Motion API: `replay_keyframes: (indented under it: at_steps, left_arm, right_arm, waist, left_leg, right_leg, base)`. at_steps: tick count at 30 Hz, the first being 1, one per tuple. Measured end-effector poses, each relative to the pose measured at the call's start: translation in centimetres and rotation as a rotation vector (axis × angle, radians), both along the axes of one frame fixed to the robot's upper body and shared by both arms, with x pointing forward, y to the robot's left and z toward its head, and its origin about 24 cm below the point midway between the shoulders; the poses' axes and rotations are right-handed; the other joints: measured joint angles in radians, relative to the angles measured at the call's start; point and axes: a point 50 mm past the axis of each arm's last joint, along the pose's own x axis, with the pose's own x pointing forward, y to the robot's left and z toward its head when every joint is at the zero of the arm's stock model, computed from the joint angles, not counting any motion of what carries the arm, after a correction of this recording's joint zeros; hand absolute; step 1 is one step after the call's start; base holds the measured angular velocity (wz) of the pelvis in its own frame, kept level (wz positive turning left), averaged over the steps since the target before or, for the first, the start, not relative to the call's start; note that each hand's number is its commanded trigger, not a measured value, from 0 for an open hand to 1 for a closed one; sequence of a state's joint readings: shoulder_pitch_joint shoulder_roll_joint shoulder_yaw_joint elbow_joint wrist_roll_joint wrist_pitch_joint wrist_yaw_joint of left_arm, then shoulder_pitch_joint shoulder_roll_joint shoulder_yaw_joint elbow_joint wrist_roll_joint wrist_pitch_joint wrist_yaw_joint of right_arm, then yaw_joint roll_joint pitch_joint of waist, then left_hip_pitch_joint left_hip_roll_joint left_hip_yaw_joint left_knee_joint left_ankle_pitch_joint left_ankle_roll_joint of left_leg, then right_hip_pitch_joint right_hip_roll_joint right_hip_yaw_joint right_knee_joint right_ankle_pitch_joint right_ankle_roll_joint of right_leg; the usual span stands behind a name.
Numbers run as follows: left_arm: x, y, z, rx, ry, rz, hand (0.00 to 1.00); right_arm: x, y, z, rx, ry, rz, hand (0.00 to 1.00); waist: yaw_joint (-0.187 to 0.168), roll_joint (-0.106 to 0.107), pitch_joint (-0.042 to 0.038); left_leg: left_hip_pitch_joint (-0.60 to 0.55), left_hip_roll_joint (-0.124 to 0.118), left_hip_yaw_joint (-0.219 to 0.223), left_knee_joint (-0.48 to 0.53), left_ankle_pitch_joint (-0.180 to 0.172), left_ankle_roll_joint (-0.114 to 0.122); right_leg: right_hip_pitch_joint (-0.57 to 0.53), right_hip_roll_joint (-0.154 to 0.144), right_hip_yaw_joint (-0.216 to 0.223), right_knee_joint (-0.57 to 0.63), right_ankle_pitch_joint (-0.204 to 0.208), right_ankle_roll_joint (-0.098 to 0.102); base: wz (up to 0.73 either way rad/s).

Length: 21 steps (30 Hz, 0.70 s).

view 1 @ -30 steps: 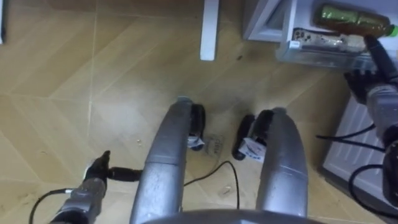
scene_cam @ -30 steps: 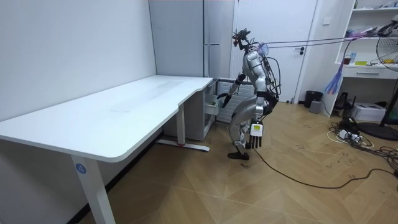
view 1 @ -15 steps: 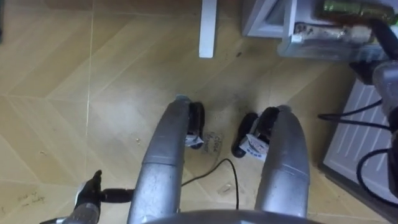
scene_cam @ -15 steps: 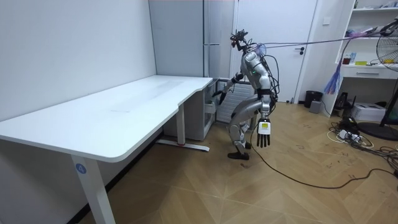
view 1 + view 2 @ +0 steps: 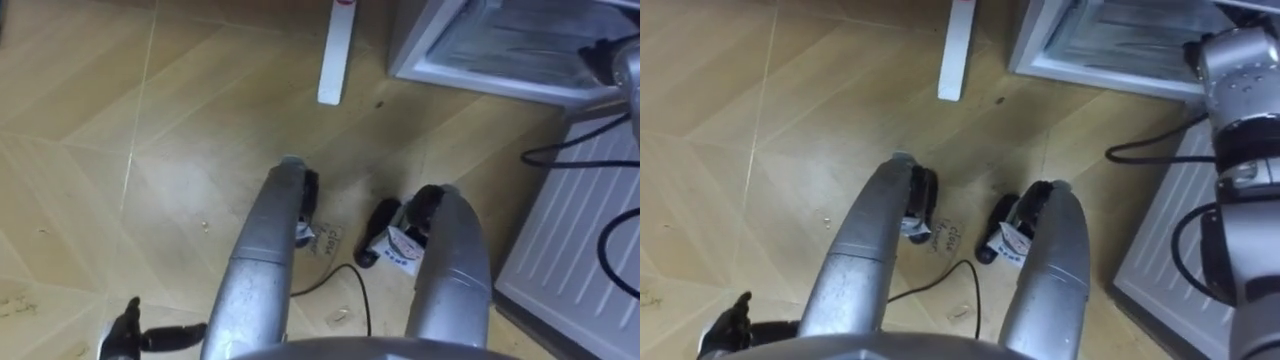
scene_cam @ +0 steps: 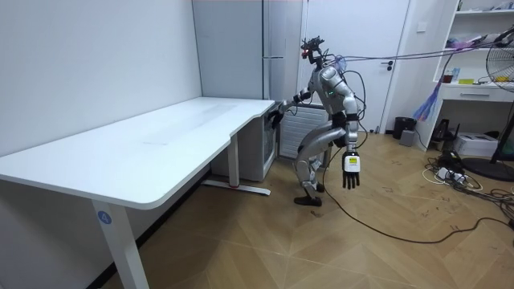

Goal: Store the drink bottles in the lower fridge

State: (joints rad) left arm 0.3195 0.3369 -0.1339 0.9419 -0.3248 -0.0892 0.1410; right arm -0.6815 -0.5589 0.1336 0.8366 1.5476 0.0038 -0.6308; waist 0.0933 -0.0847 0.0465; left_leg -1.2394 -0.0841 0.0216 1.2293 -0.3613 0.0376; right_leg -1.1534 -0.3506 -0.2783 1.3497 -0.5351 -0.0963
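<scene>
Well, the lower fridge [image 5: 440, 72] stands open; the drinks can't be placed

Nearest you in the eye views, the left hand [image 5: 125, 335] hangs low at the robot's left side over the wooden floor [image 5: 150, 150]. The room view shows it empty, fingers straight and spread, pointing down. Past the robot's feet the white desk foot [image 5: 335, 55] lies on the floor, and just to its right is the open lower compartment with a clear drawer [image 5: 510, 35] inside. The ribbed white fridge door [image 5: 575, 225] is swung out along the robot's right side, and the right arm reaches forward above it toward the compartment. You find the right hand [image 6: 276, 116] in the room view, small and dark at the fridge front, beside the corner of the white desk [image 6: 161, 136]; whether its fingers are spread or curled you cannot tell. Where the drinks are you cannot tell either: the drawer's contents are too blurred to read. In the room view your robot stands with knees bent, leaning forward, facing the fridge at the desk's end. Farther off, on the room view's right, a dark bin [image 6: 405, 127] stands by the wall and a tangle of cables [image 6: 450, 172] lies on the floor.
</scene>
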Motion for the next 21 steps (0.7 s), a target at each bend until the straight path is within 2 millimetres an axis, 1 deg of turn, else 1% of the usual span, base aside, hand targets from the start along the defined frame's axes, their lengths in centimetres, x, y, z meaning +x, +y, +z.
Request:
replay_keyframes:
  at_steps: [1, 2, 5, 10, 13, 15, 16, 17, 19, 21]
  left_arm:
    - [-0.1, 0.1, 0.0, 0.01, 0.003, 0.004, 0.0]
    - [-0.1, 0.1, 0.0, 0.01, 0.001, 0.003, 0.0]
    - [0.0, 0.4, 0.1, 0.027, -0.001, 0.008, 0.0]
    - [0.0, 0.5, 0.2, 0.034, -0.003, 0.007, 0.0]
    - [0.3, 0.5, 0.3, 0.034, -0.014, 0.002, 0.0]
    - [0.3, 0.7, 0.4, 0.036, -0.015, -0.004, 0.0]
    - [0.2, 0.7, 0.5, 0.038, -0.006, -0.026, 0.0]
    - [0.1, 0.8, 0.5, 0.038, 0.0, -0.039, 0.0]
    - [0.1, 0.8, 0.5, 0.036, 0.0, -0.042, 0.0]
    - [0.0, 0.9, 0.6, 0.024, 0.008, -0.067, 0.0]
  right_arm:
    - [0.1, 0.3, 0.3, -0.001, 0.002, 0.001, 0.0]
    - [0.1, 0.4, 0.5, -0.001, 0.004, -0.001, 0.0]
    - [0.0, 0.3, 0.4, 0.011, 0.023, -0.025, 0.0]
    - [0.0, 0.2, 0.5, 0.011, 0.031, -0.046, 0.0]
    - [0.0, 0.3, 0.7, 0.011, 0.029, -0.053, 0.0]
    - [-0.1, 0.3, 0.6, 0.01, 0.034, -0.058, 0.0]
    - [-0.1, 0.2, 0.5, 0.009, 0.04, -0.063, 0.0]
    - [-0.3, -0.1, 0.2, 0.006, 0.05, -0.072, 0.0]
    - [-0.8, -0.6, -0.5, -0.003, 0.056, -0.083, 0.0]
    - [-1.3, -0.9, -1.7, -0.032, 0.068, -0.065, 0.0]
  waist:
    - [0.009, 0.0, 0.0002]
    - [0.026, 0.0, 0.0002]
    - [0.047, 0.0, 0.0003]
    - [0.055, 0.002, 0.0004]
    - [0.059, 0.007, 0.0003]
    - [0.063, 0.012, 0.0016]
    - [0.068, 0.015, 0.0026]
    - [0.08, 0.019, 0.0014]
    - [0.098, 0.021, 0.0015]
    - [0.099, 0.02, 0.0022]
  left_leg:
    - [0.001, -0.001, -0.003, 0.0, 0.002, -0.003]
    - [0.003, -0.001, -0.004, 0.0, 0.002, -0.004]
    - [0.009, -0.002, -0.013, 0.002, 0.004, -0.006]
    - [-0.001, -0.002, -0.03, 0.005, 0.008, -0.013]
    - [-0.006, -0.001, -0.036, 0.005, 0.014, -0.024]
    - [0.001, -0.003, -0.039, 0.004, 0.015, -0.027]
    - [0.009, -0.003, -0.04, 0.003, 0.015, -0.025]
    - [0.02, 0.0, -0.039, 0.002, 0.013, -0.025]
    - [0.039, 0.001, -0.04, -0.012, 0.013, -0.027]
    - [0.065, 0.0, -0.042, -0.038, 0.016, -0.032]
  right_leg:
    - [0.001, 0.001, -0.001, 0.0, -0.001, 0.001]
    - [0.005, 0.0, -0.002, 0.0, -0.001, 0.001]
    - [0.018, -0.001, -0.013, 0.0, -0.003, -0.002]
    - [0.018, 0.001, -0.029, 0.002, -0.005, -0.007]
    - [0.019, -0.001, -0.04, 0.002, -0.008, -0.014]
    - [0.027, -0.001, -0.045, 0.002, -0.009, -0.016]
    - [0.034, -0.001, -0.044, 0.002, -0.009, -0.017]
    - [0.045, 0.002, -0.044, -0.001, -0.01, -0.018]
    - [0.061, 0.001, -0.048, -0.014, -0.01, -0.019]
    - [0.087, 0.001, -0.055, -0.035, -0.009, -0.019]
  base:
    - [0.05]
    - [0.0]
    - [0.03]
    - [0.06]
    - [0.01]
    - [0.04]
    - [0.0]
    - [0.0]
    - [0.02]
    - [0.11]
